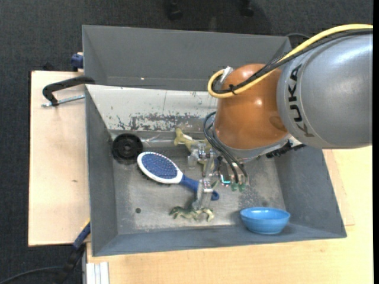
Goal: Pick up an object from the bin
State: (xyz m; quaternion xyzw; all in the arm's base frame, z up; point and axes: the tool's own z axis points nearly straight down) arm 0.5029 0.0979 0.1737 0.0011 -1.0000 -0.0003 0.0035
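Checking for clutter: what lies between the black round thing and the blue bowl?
The blue-and-white hairbrush, its handle pointing toward the gripper, as seen in the camera view.

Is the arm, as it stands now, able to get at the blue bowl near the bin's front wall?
Probably yes. The blue bowl lies open with nothing on it, and the gripper hangs close by, near the hairbrush. Only the bin wall close beside the bowl may hinder.
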